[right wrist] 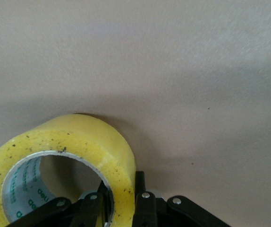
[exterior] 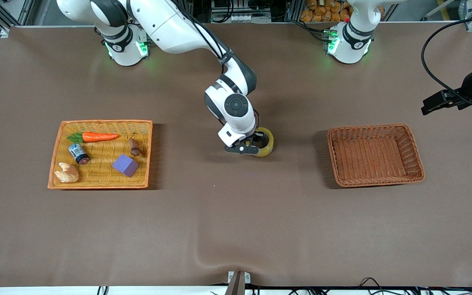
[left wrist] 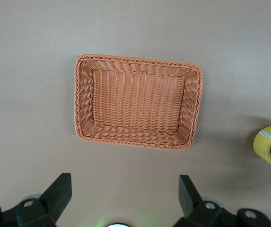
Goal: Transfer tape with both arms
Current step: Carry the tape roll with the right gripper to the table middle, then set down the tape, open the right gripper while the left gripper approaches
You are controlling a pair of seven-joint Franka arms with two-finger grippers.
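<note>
With my right gripper [exterior: 253,146] clamped on the wall of the tape [exterior: 265,142] mid-table, I set it down flat, the basket [exterior: 415,162] at nine o'clock, while my left gripper [left wrist: 121,198] waits open.

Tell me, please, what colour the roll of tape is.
Translucent yellow, with a grey-white inner core; the tape shows best in the right wrist view.

I see a flat orange-rimmed wicker tray [exterior: 57,153] toward the right arm's end of the table. In it lie a carrot [exterior: 98,137], a small dark jar [exterior: 78,153], a brown piece [exterior: 134,147], a purple block [exterior: 125,165] and a pale bread-like item [exterior: 67,173]. Toward the left arm's end I see a deeper brown wicker basket [exterior: 416,162], nothing in it.
</note>
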